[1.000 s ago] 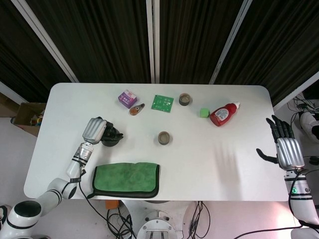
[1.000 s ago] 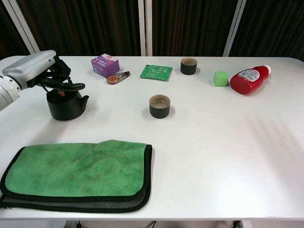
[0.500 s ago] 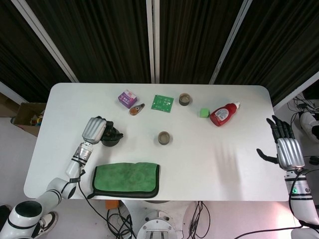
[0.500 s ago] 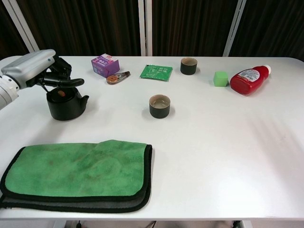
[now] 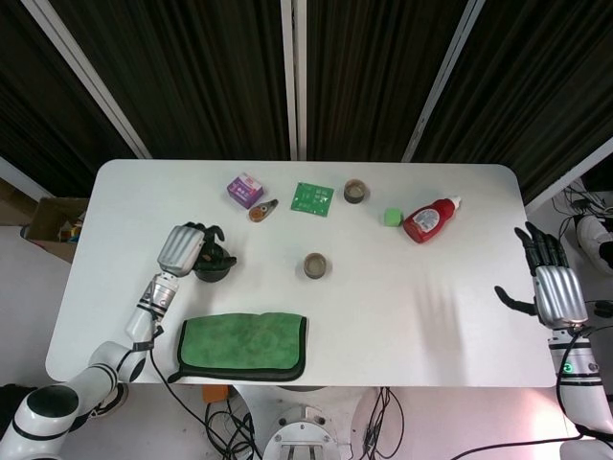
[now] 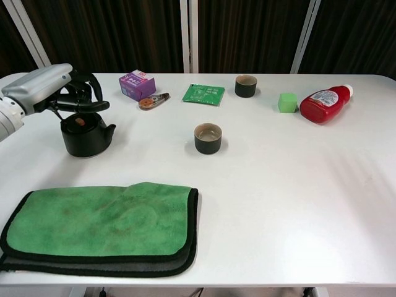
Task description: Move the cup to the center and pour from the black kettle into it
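Observation:
The black kettle [image 5: 213, 267] [image 6: 86, 134] stands upright on the table's left side. My left hand [image 5: 182, 247] [image 6: 43, 90] is at its handle, reaching in from the left. Its fingers are apart and its thumb reaches out over the lid, and it grips nothing. A dark cup [image 5: 315, 265] [image 6: 208, 138] sits near the middle of the table, well to the right of the kettle. A second dark cup [image 5: 355, 191] [image 6: 245, 85] stands at the back. My right hand [image 5: 554, 287] is open with fingers spread, just past the table's right edge. Only the head view shows it.
A folded green cloth [image 5: 242, 345] [image 6: 102, 226] lies at the front left. Along the back lie a purple box [image 6: 137, 84], a small correction tape dispenser, a green packet [image 6: 203, 94], a green cube [image 6: 287, 102] and a red bottle [image 6: 323, 103] on its side.
My left hand is still at the kettle and its fingers have spread apart. The kettle, both cups and my right hand stay where they were.

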Controlling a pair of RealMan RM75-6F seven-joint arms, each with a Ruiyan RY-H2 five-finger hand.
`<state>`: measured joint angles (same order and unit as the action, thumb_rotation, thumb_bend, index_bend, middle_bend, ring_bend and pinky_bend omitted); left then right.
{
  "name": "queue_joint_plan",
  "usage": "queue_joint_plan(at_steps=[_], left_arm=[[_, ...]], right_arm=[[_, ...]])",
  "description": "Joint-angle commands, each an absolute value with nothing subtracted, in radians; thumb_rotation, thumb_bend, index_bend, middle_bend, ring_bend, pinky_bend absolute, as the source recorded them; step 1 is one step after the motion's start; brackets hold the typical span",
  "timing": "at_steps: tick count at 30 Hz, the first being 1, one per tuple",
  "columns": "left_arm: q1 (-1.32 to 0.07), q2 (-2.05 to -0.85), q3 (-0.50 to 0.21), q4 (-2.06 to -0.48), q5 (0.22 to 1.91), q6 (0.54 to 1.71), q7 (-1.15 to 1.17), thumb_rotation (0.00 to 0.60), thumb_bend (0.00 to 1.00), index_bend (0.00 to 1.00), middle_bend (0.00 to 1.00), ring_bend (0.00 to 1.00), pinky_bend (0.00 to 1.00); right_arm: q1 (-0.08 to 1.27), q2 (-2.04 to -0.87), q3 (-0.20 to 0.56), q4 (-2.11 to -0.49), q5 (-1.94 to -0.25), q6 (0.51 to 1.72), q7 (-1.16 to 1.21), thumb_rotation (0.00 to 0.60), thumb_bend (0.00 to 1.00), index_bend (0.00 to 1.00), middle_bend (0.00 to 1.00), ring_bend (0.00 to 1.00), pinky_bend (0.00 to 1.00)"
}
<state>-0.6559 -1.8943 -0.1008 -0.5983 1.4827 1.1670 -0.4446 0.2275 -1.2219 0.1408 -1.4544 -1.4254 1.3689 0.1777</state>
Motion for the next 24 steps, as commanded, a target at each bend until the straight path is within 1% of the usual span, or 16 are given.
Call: queue_joint_plan(at_steps=[1, 3, 5, 9, 11, 12, 14, 16, 17, 18, 19, 21, 24], left_arm=[[-0.654, -1.886, -0.114, -0.609, 1.481, 1.200, -0.455, 0.177, 0.03, 0.25, 0.38, 0.31, 0.36], [-0.655, -1.877, -0.131, -0.623, 1.475, 1.224, -0.465, 0.178, 0.03, 0.20, 0.30, 0.23, 0.30], [-0.655, -1.853, -0.151, -0.654, 1.471, 1.260, -0.470, 0.177, 0.03, 0.18, 0.25, 0.18, 0.27], [-0.619, -1.751, -0.181, -0.803, 1.473, 1.373, -0.425, 0.173, 0.03, 0.14, 0.23, 0.14, 0.23], [-0.569, -1.655, -0.177, -0.932, 1.477, 1.439, -0.330, 0.176, 0.03, 0.13, 0.23, 0.13, 0.22], [-0.540, -1.603, -0.166, -1.000, 1.478, 1.458, -0.279, 0.203, 0.03, 0.13, 0.22, 0.13, 0.22], [-0.465, -1.469, -0.119, -1.163, 1.478, 1.482, -0.148, 0.281, 0.04, 0.11, 0.20, 0.12, 0.21], [-0.386, -1.357, -0.060, -1.296, 1.471, 1.500, -0.043, 0.340, 0.04, 0.09, 0.17, 0.11, 0.20], [-0.355, -1.322, -0.031, -1.334, 1.472, 1.507, -0.019, 0.374, 0.04, 0.09, 0.16, 0.10, 0.20], [-0.325, -1.296, -0.003, -1.355, 1.481, 1.519, -0.004, 0.395, 0.04, 0.09, 0.16, 0.10, 0.19], [-0.287, -1.277, 0.029, -1.362, 1.494, 1.544, 0.003, 0.430, 0.04, 0.08, 0.16, 0.10, 0.18], [-0.231, -1.274, 0.066, -1.346, 1.510, 1.587, 0.007, 0.435, 0.05, 0.08, 0.16, 0.10, 0.18], [-0.146, -1.290, 0.110, -1.309, 1.529, 1.648, -0.032, 0.412, 0.05, 0.08, 0.16, 0.10, 0.18]], right_arm=[[0.228, -1.221, 0.140, -1.455, -1.427, 1.369, 0.176, 0.600, 0.19, 0.00, 0.00, 0.00, 0.00], [0.228, -1.221, 0.140, -1.456, -1.428, 1.369, 0.175, 0.600, 0.19, 0.00, 0.00, 0.00, 0.00], [0.227, -1.220, 0.140, -1.458, -1.429, 1.371, 0.174, 0.600, 0.19, 0.00, 0.00, 0.00, 0.00], [0.221, -1.217, 0.138, -1.456, -1.427, 1.375, 0.173, 0.600, 0.19, 0.00, 0.00, 0.00, 0.00], [0.211, -1.213, 0.132, -1.449, -1.425, 1.382, 0.171, 0.600, 0.19, 0.00, 0.00, 0.00, 0.00], [0.204, -1.211, 0.128, -1.446, -1.426, 1.389, 0.170, 0.600, 0.19, 0.00, 0.00, 0.00, 0.00], [0.178, -1.212, 0.115, -1.430, -1.429, 1.420, 0.144, 0.600, 0.19, 0.00, 0.00, 0.00, 0.00], [0.139, -1.225, 0.095, -1.407, -1.426, 1.464, 0.090, 0.600, 0.19, 0.00, 0.00, 0.00, 0.00], [0.120, -1.233, 0.086, -1.399, -1.422, 1.482, 0.074, 0.600, 0.19, 0.00, 0.00, 0.00, 0.00], [0.100, -1.240, 0.078, -1.394, -1.417, 1.499, 0.066, 0.600, 0.20, 0.00, 0.00, 0.00, 0.00], [0.074, -1.249, 0.068, -1.388, -1.411, 1.520, 0.069, 0.600, 0.20, 0.00, 0.00, 0.00, 0.00], [0.038, -1.261, 0.053, -1.373, -1.405, 1.548, 0.081, 0.600, 0.20, 0.00, 0.00, 0.00, 0.00], [-0.014, -1.280, 0.029, -1.336, -1.398, 1.577, 0.100, 0.600, 0.20, 0.00, 0.00, 0.00, 0.00]])
